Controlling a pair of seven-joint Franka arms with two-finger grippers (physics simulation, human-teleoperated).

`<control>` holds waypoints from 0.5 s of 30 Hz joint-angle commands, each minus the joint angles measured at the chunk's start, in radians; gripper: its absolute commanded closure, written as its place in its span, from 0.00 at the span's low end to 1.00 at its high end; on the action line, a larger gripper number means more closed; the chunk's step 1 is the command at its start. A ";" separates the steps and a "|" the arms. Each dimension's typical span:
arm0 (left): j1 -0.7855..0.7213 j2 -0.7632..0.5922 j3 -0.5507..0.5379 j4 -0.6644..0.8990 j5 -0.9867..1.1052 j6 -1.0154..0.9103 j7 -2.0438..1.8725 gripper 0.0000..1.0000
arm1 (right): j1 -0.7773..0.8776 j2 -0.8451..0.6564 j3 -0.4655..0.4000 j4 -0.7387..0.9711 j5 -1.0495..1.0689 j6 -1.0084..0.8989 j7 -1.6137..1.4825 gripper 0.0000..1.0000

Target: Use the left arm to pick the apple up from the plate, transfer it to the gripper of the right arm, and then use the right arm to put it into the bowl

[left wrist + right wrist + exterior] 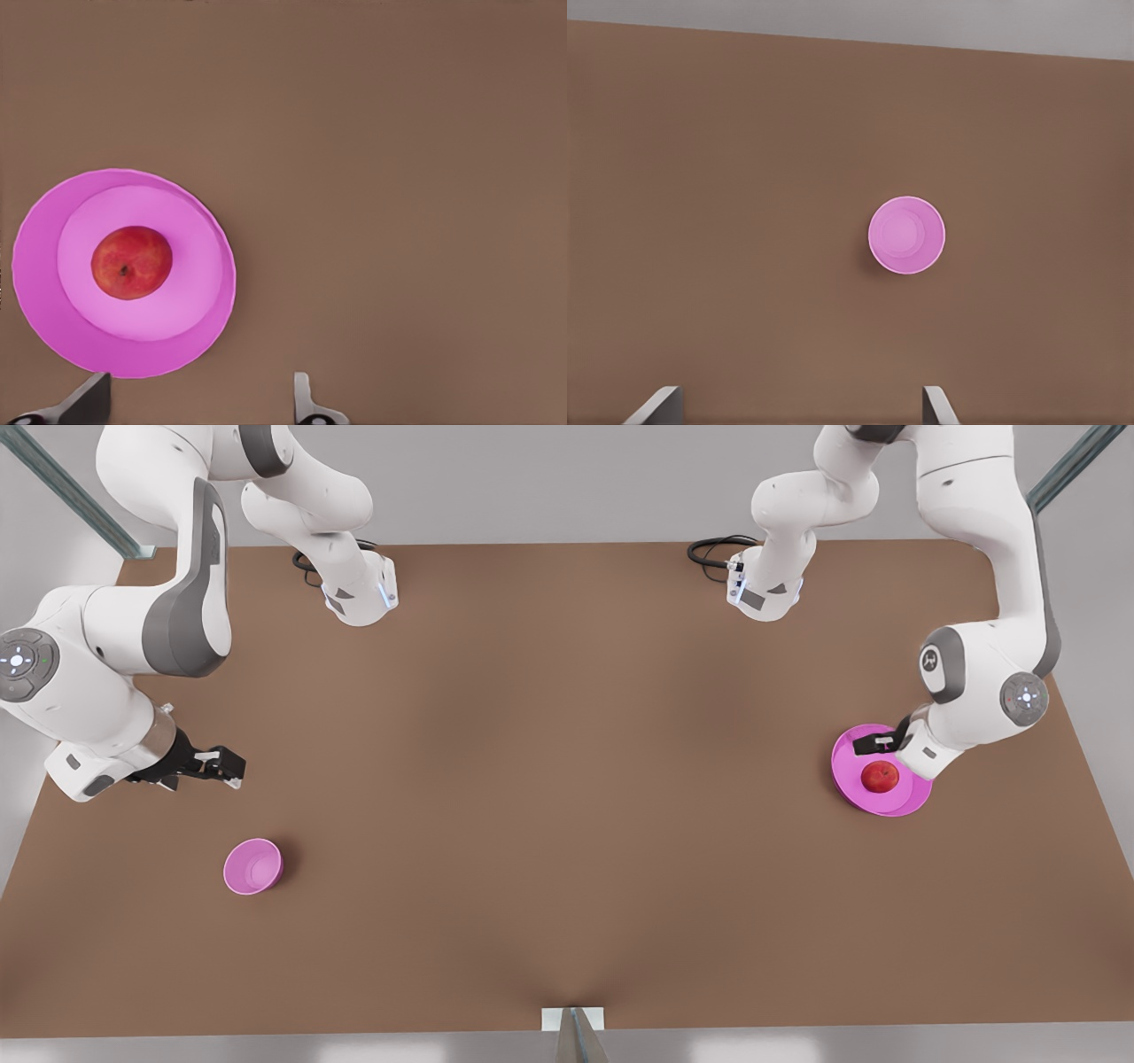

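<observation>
Here, on the brown matte table (567, 797): small round glossy red apple (880, 777) resting near the middle of the wide shallow magenta-pink plate (850, 784), at the front view's right. No long axis to the fruit, being near enough a ball; dark dimple facing up toward the left wrist camera, slightly off centre. No brand, label or writing legible on apple, plate or bowl.

Left gripper (873, 741) above the plate's far rim, just beside the apple yet apart from it, fingers (306, 403) spread wide with nothing between them, and the apple off to one side of the gap in the left wrist view.

Right gripper (232, 766) over bare table at the front view's left, waiting, fingers (937, 405) likewise held wide and empty. Small deep round magenta-pink bowl (252, 865) upright, nearer the front edge than that gripper, well apart from plate and apple
</observation>
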State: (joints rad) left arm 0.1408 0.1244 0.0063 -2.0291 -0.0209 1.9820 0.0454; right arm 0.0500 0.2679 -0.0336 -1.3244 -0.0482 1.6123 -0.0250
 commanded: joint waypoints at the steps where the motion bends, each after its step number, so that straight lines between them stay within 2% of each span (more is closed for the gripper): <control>1: 0.006 0.020 0.003 -0.013 0.002 0.213 0.025 0.00 | -0.001 -0.001 0.000 0.001 0.001 0.000 -0.004 0.00; 3: 0.008 0.029 0.015 -0.054 0.002 0.276 0.027 0.00 | 0.001 -0.001 0.000 0.001 0.001 0.000 -0.006 0.00; 8: 0.032 0.087 0.040 -0.060 0.002 0.281 0.062 0.00 | -0.009 -0.001 -0.002 0.001 0.008 0.000 -0.007 0.00; 10: 0.051 0.106 0.043 -0.106 0.001 0.376 0.085 0.00 | -0.013 -0.001 -0.002 0.001 0.014 0.000 -0.009 0.00; 15: 0.052 0.127 0.073 -0.134 0.002 0.402 0.125 0.00 | -0.004 -0.001 0.003 0.002 0.016 -0.002 0.002 0.00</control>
State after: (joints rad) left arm 0.1938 0.2513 0.0744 -2.1618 -0.0205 2.3188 0.0898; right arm 0.0451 0.2681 -0.0302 -1.3227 -0.0355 1.6130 -0.0273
